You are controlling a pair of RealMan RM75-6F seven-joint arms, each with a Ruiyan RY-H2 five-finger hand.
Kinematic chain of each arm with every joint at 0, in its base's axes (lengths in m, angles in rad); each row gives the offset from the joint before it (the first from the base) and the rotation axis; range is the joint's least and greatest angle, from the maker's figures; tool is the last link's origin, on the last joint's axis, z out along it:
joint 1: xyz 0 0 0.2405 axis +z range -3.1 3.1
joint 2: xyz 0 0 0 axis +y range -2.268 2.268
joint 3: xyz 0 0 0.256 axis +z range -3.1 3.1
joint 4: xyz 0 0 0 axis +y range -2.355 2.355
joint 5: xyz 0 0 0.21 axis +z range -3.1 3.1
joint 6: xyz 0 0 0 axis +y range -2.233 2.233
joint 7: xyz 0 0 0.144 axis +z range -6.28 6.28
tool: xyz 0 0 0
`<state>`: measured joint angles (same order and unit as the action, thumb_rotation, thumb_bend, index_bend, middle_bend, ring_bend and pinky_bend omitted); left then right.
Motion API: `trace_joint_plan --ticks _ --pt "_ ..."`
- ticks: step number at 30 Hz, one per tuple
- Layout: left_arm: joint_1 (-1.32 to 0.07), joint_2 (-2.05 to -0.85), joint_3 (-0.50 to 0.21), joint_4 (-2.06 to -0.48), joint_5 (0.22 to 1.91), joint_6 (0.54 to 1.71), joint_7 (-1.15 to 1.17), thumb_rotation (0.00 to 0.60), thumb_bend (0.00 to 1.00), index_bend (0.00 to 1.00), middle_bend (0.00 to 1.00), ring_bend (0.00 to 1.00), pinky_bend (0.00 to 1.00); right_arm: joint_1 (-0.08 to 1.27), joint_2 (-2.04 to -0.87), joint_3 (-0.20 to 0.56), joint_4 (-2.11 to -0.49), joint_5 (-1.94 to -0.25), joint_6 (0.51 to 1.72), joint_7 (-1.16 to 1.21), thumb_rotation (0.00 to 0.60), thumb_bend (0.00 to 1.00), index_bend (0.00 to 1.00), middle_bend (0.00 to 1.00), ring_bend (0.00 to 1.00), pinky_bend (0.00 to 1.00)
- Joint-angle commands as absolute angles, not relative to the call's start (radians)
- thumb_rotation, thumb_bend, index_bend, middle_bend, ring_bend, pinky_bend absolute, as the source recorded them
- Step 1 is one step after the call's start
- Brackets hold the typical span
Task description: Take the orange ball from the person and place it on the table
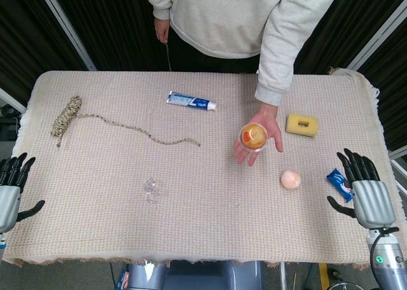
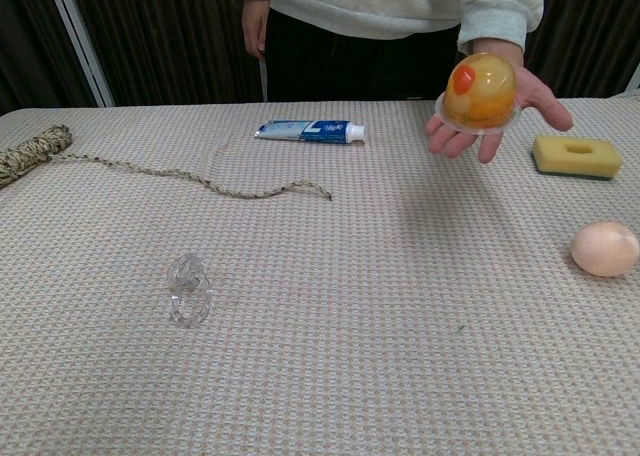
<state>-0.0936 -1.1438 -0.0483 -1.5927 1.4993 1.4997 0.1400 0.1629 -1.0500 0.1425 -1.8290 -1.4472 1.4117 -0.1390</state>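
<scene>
The person across the table holds out the orange ball (image 1: pixel 254 136) (image 2: pixel 480 91) on an upturned palm (image 1: pixel 267 128), above the table's right half. It is a translucent yellow-orange ball with a red spot. My right hand (image 1: pixel 362 187) hovers at the table's right front edge, fingers spread, holding nothing, well to the right of the ball. My left hand (image 1: pixel 11 188) stays off the left front corner, fingers apart and empty. Neither hand shows in the chest view.
A peach egg-shaped thing (image 1: pixel 290 179) (image 2: pixel 604 248) lies near the right front. A yellow sponge (image 1: pixel 301 124), a blue packet (image 1: pixel 337 183), a toothpaste tube (image 1: pixel 191 101), a rope (image 1: pixel 95 120) and a small clear object (image 1: pixel 152 189) lie on the woven cloth (image 1: pixel 210 226).
</scene>
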Motion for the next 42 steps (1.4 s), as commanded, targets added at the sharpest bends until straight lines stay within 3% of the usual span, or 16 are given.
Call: trace_joint_plan --ticks 1,7,17,24,30,34,39,42 --pt "-0.095 -1.144 -0.050 -1.593 1.498 1.499 0.134 0.600 0.20 0.00 0.00 0.00 0.00 0.277 -0.996 0.249 -1.996 -1.325 1.305 -0.261 0.600 0.12 0.09 0.00 0.00 0.12" --pt "-0.097 -1.156 -0.054 -1.568 1.526 1.524 0.117 0.600 0.21 0.00 0.00 0.00 0.00 0.472 -1.061 0.351 -2.070 -1.050 1.193 -0.534 0.600 0.12 0.10 0.00 0.00 0.12" --pt "-0.101 -1.180 -0.059 -1.526 1.544 1.543 0.064 0.600 0.20 0.00 0.00 0.00 0.00 0.709 -1.269 0.385 -1.975 -0.712 1.199 -0.794 0.600 0.12 0.14 0.03 0.00 0.16" --pt "-0.106 -1.179 -0.062 -1.530 1.524 1.522 0.049 0.600 0.20 0.00 0.00 0.00 0.00 0.824 -1.380 0.410 -1.922 -0.572 1.219 -0.847 0.600 0.12 0.14 0.03 0.00 0.16" --pt "-0.113 -1.172 -0.061 -1.540 1.513 1.499 0.049 0.600 0.20 0.00 0.00 0.00 0.00 0.891 -1.447 0.398 -1.843 -0.566 1.234 -0.875 0.600 0.14 0.19 0.08 0.01 0.18" --pt "-0.113 -1.167 -0.060 -1.545 1.510 1.496 0.043 0.600 0.20 0.00 0.00 0.00 0.00 0.910 -1.470 0.389 -1.789 -0.572 1.237 -0.878 0.600 0.19 0.28 0.16 0.10 0.27" --pt "-0.114 -1.161 -0.057 -1.550 1.507 1.488 0.032 0.600 0.20 0.00 0.00 0.00 0.00 0.904 -1.476 0.351 -1.749 -0.622 1.256 -0.869 0.600 0.26 0.54 0.44 0.41 0.52" --pt "-0.116 -1.157 -0.057 -1.555 1.506 1.485 0.031 0.600 0.20 0.00 0.00 0.00 0.00 0.895 -1.474 0.328 -1.743 -0.655 1.266 -0.856 0.600 0.28 0.64 0.53 0.50 0.61"
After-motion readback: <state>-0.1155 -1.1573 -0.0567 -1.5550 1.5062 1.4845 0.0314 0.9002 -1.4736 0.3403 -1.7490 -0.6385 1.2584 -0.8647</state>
